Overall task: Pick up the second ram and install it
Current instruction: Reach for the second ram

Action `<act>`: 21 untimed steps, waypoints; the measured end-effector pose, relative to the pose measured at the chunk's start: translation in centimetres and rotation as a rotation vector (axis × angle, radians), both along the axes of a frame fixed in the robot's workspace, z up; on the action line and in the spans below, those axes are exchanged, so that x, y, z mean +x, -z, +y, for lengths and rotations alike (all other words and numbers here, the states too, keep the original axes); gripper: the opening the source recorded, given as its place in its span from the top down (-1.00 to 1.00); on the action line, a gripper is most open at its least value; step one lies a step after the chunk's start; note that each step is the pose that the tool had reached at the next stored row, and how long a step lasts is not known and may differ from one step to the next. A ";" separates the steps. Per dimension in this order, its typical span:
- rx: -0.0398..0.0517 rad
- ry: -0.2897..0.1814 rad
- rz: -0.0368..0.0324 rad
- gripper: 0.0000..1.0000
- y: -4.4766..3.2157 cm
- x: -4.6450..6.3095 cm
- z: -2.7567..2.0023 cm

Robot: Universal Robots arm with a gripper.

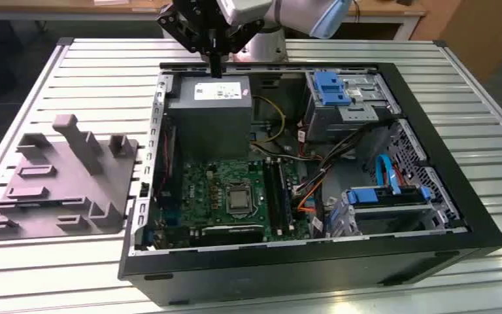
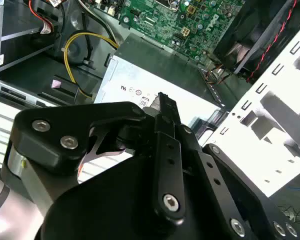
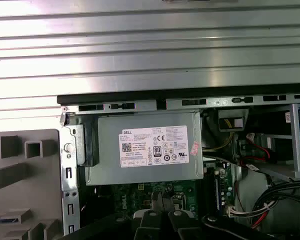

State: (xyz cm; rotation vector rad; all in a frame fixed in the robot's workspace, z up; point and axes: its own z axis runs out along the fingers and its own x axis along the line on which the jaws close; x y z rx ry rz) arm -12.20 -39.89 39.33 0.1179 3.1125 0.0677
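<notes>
Bright, even light; soft glare.

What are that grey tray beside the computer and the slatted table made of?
Grey tray: looks like moulded plastic, with a matte surface and soft rounded edges; it may be printed. Table: seemingly metal, perhaps aluminium, going by its silvery slats with bright reflections.

Power supply (image 3: 145,172): one white printed label (image 3: 155,146) on the grey upper face. It carries rows of dark print, a barcode block and a group of approval marks. A small pink sticker (image 3: 194,148) touches one end of the label. In the exterior view, the unit lies at the far side of the computer case (image 1: 321,268), toward that view's left.
</notes>
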 end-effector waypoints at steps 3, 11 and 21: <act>0.0000 0.000 0.0000 0.80 0.00 0.0 0.00; -0.0001 0.000 0.0008 0.80 0.00 0.0 0.00; 0.0000 0.000 0.0012 0.80 0.00 -1.1 0.00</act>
